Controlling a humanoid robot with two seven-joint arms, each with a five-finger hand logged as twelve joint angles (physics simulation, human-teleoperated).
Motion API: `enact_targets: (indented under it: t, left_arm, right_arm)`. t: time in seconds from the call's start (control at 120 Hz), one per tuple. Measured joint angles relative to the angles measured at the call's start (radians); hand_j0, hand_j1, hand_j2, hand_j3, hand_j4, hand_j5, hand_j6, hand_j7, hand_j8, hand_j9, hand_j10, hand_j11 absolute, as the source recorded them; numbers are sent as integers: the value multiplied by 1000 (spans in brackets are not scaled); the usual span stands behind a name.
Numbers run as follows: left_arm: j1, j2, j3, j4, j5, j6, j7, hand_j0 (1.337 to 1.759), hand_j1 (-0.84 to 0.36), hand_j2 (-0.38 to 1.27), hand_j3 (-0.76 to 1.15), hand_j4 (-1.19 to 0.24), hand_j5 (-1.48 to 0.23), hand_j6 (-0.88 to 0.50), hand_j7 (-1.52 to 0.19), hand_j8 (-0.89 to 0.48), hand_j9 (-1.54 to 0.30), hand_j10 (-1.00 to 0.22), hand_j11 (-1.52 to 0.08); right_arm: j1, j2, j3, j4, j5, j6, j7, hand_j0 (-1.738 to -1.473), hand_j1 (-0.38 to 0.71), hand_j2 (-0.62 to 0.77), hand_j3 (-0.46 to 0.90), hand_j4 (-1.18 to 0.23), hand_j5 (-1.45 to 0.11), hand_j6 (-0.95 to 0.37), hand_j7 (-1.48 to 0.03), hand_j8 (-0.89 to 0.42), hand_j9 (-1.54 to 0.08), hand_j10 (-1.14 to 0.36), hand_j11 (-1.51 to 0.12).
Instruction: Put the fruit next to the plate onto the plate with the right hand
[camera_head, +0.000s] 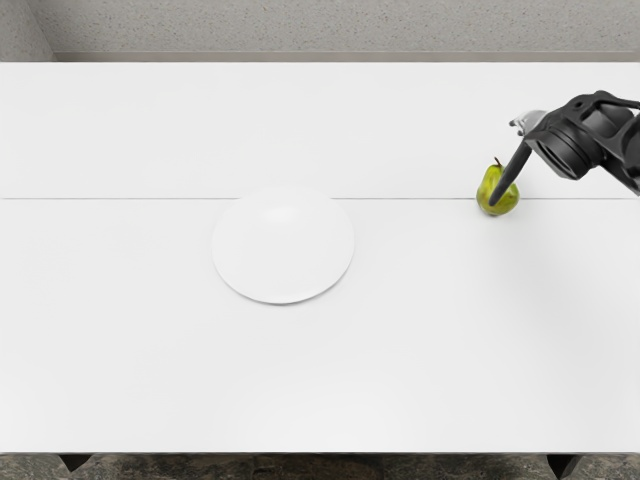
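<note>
Right hand enters from the right edge, upper right of the frame, on a black arm. A thin dark part of it slants down across the pear. I cannot tell how far the hand is open, nor whether it has hold of the fruit. The pear is green-yellow and stands upright with its stem up, on the table right of centre, on a faint seam that crosses the white tabletop from side to side. The white round plate lies near the middle of the frame, well apart from the pear, to its lower left. Grey speckled wall along the top edge, and a dark floor strip along the bottom.
</note>
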Motion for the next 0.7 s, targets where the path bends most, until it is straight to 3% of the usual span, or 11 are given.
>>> enact_targets:
  t: [0.183, 0.7]
  left_arm:
    - [1, 0, 0, 0, 0, 0, 0, 1658, 349, 0, 0, 0, 0, 0, 0, 0, 0, 0, 0]
    - [0, 0, 0, 0, 0, 0, 0, 1658, 349, 0, 0, 0, 0, 0, 0, 0, 0, 0, 0]
  right_arm:
    - [-56, 80, 12, -120, 1, -3, 0, -1658, -349, 1, 0, -2, 0, -3, 0, -3, 0, -2, 0]
    - [-78, 179, 12, -263, -2, 12, 0, -1658, -302, -7, 0, -42, -52, -43, -52, -42, -52, -41, -52]
